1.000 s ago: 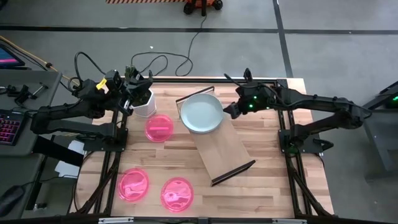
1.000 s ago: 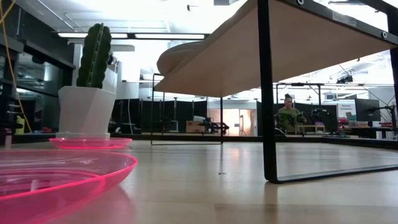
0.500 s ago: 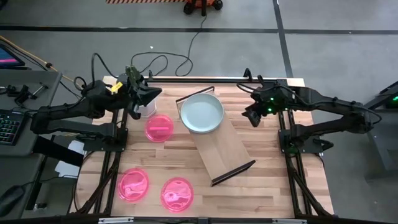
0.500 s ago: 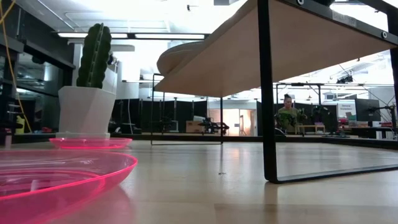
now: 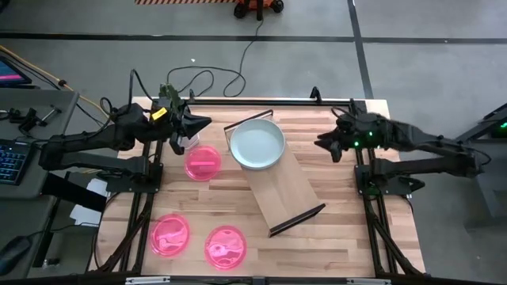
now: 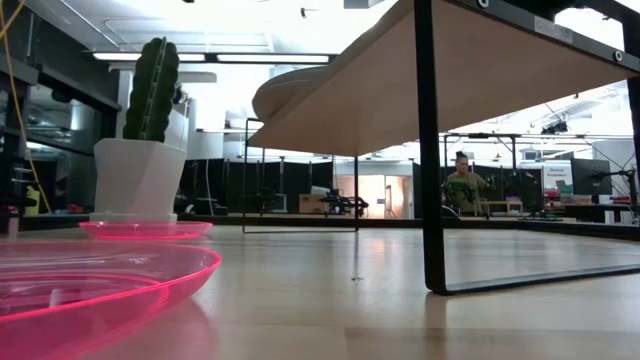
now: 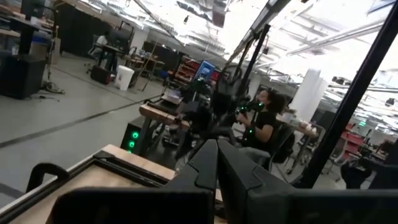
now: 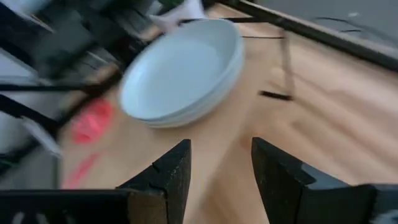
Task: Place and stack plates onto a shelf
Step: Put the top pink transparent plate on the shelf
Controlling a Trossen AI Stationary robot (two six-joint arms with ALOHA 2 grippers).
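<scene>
Shelf (image 5: 281, 184): a long light-wood board lying diagonally across the table (image 5: 348, 237), running from roughly 11 o'clock to 5 o'clock about the table centre, with a thin dark bracket at each short end. In the low view its underside (image 6: 400, 90) spans the upper part of the scene on a dark leg.

Stacked plates (image 5: 257, 143): a pale stack sits on the 11 o'clock end of the shelf. The right wrist view shows at least two rims in the stack (image 8: 186, 74).

Pink plates: one (image 5: 203, 162) lies on the table at 9 o'clock from the stack, just beside it. Two more, (image 5: 170, 235) and (image 5: 226, 245), lie near the front-left corner, well apart from the shelf.

Cactus pot (image 6: 140, 175): stands at the back left of the table, largely hidden under the left arm in the high view.

Right gripper (image 5: 326, 145): located at 3 o'clock from the stack, well apart from it, off the shelf. Fingers (image 8: 171, 171) are parted with a clear gap; nothing is held.

Left gripper (image 5: 200, 123): located at 10 o'clock from the stack, near it, above the pot area. Fingers (image 7: 211, 168) are closed together; nothing is held.

A person (image 7: 264, 121) is seated in the room beyond.
</scene>
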